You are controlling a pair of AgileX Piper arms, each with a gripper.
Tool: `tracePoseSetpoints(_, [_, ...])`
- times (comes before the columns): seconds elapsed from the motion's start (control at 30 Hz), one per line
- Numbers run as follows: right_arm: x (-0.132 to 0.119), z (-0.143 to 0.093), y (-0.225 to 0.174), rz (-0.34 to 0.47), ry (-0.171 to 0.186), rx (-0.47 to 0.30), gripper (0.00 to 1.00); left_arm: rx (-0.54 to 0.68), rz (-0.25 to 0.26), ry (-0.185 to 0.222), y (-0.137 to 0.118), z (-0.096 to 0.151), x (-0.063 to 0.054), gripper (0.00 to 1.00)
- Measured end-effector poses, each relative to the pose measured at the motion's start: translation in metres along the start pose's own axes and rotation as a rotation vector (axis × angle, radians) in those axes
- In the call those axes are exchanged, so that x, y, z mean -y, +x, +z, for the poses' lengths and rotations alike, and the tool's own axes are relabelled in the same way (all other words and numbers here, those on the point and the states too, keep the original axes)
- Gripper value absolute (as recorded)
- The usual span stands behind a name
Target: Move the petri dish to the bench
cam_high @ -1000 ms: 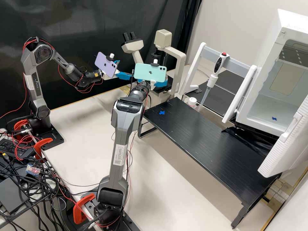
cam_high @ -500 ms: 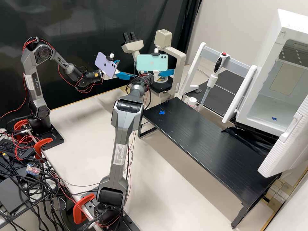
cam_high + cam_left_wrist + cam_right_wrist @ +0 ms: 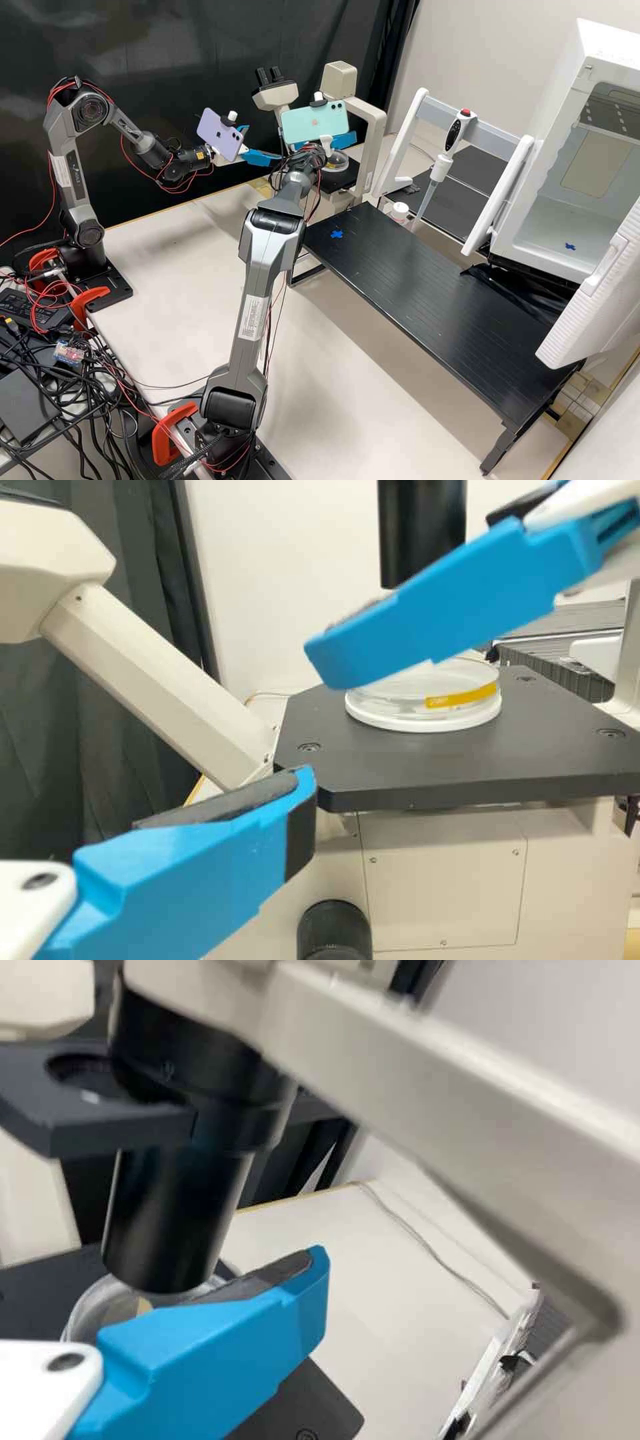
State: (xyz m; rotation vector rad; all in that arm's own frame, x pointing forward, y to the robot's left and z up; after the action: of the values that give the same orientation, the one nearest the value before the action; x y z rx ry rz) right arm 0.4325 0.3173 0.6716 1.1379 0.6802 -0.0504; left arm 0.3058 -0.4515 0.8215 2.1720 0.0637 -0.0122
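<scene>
The right gripper (image 3: 323, 143) is beside the microscope in the high view, its blue fingers spread apart. The left gripper (image 3: 264, 143), also open, stands farther left. A clear round petri dish (image 3: 337, 161) rests on the black microscope stage (image 3: 341, 179). In the left wrist view the dish (image 3: 425, 702) has yellow tape on its side and lies beyond the open left gripper (image 3: 310, 725), untouched by it. One finger of the right gripper (image 3: 215, 1350) partly covers the dish (image 3: 92, 1305) in the right wrist view, where a black cylinder also overlaps it. The black raised bench (image 3: 427, 293) stands nearby.
The microscope's beige arm (image 3: 373, 143) rises right of the stage, with its black objective cylinder (image 3: 165, 1220) over the dish. A pipette (image 3: 440, 163) hangs on a rack behind the raised bench, near a white-capped bottle (image 3: 399, 211). An open white cabinet (image 3: 533, 230) stands at right.
The right gripper has risen and then turned, uncovering the dish on the stage in the high view. The left arm has stayed still.
</scene>
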Motion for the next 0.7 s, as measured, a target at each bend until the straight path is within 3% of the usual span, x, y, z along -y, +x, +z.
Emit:
tracePoseSetpoints(0.17, [0.006,0.017,0.005,-0.089,0.092,0.003,1.0,0.0,0.0,0.0,0.0,0.0,0.0,1.0])
tracePoseSetpoints(0.27, [0.007,0.025,0.004,-0.139,0.172,-0.004,1.0,0.0,0.0,0.0,0.0,0.0,0.0,1.0])
tracePoseSetpoints(0.33, [0.005,0.031,0.003,-0.155,0.255,-0.014,1.0,0.0,0.0,0.0,0.0,0.0,0.0,1.0])
tracePoseSetpoints(0.47, [0.013,0.039,0.003,-0.17,0.359,-0.016,1.0,0.0,0.0,0.0,0.0,0.0,0.0,1.0])
tracePoseSetpoints(0.67, [0.018,0.04,0.002,-0.184,0.379,-0.005,1.0,0.0,0.0,0.0,0.0,0.0,0.0,1.0])
tracePoseSetpoints(0.7, [0.018,0.04,0.002,-0.185,0.364,0.003,1.0,0.0,0.0,0.0,0.0,0.0,0.0,1.0])
